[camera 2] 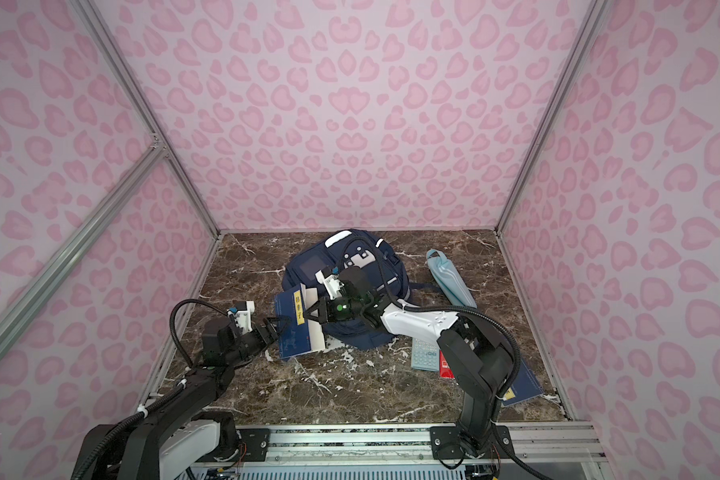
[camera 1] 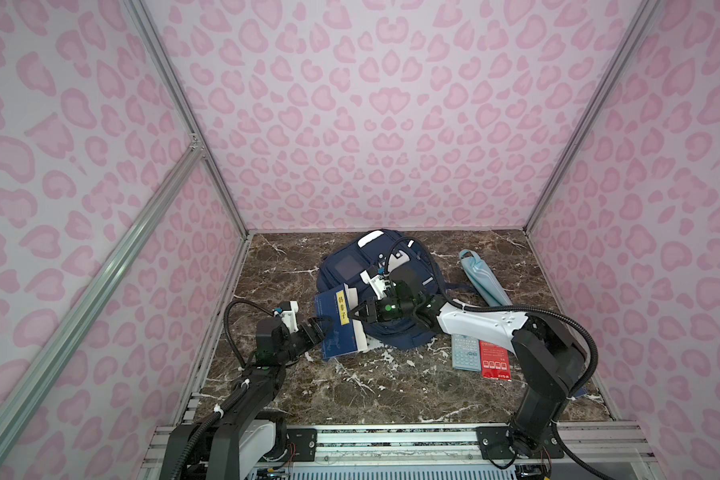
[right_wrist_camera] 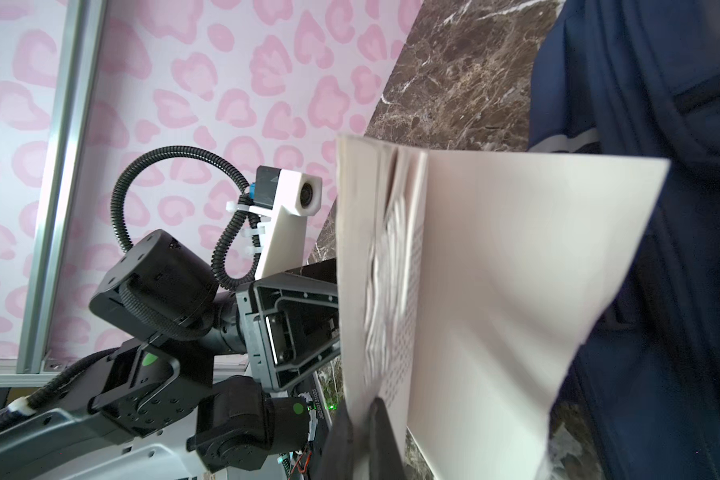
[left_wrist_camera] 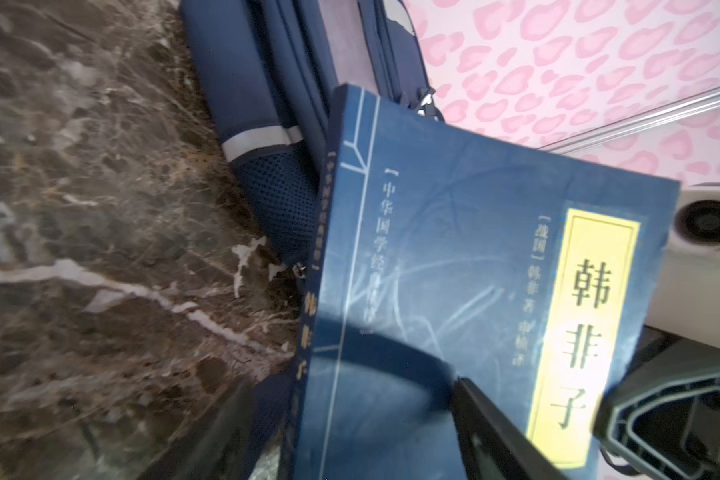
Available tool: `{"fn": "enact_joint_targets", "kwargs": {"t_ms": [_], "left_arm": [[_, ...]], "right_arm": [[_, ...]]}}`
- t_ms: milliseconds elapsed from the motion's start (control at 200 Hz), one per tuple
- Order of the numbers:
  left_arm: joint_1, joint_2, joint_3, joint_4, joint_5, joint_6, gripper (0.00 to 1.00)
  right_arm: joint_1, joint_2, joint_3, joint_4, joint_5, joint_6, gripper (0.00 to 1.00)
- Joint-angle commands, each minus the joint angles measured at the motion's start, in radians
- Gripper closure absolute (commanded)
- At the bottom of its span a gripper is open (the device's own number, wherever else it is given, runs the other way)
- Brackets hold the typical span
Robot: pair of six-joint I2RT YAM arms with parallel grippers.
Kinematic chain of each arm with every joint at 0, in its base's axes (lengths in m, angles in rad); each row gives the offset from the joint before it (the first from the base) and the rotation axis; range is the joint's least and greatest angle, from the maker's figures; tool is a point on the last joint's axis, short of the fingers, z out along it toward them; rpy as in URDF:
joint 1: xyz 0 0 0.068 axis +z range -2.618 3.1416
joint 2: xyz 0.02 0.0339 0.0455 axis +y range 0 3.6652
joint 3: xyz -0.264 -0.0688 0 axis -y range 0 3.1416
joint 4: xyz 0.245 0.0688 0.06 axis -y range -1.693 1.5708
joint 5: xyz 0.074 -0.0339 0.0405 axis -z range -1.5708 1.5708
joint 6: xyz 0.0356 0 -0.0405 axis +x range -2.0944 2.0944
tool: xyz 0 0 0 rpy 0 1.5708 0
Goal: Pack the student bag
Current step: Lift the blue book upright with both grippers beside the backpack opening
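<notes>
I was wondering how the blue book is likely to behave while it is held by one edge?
The blue book is probably floppy: its pages fan apart and bow. The right claw seems to pinch only some leaves, so it may swing open or slip.

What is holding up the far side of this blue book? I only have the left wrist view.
Observer: The right end effector. It is shut on the white page edge of the blue book, opposite the spine.
Operator: What else is lying out?
Observer: A calculator and a red packet lie side by side on the table, beside the right arm.
Operator: Anything next to the student bag?
Observer: A light blue pouch lies to the right of the student bag in both top views.
</notes>
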Motion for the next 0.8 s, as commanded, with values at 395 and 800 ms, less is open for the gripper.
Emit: {"fn": "enact_joint_targets", "kwargs": {"t_ms": [395, 800], "left_arm": [[-0.105, -0.111, 0.030, -0.005, 0.012, 0.007, 0.97], [-0.263, -0.182, 0.144, 0.141, 0.072, -0.188, 0.96]], "right_arm": [[-0.065, -0.059, -0.089, -0.004, -0.036, -0.079, 0.89], [-0.195, -0.146, -0.253, 0.200, -0.200, -0.120, 0.02]]}}
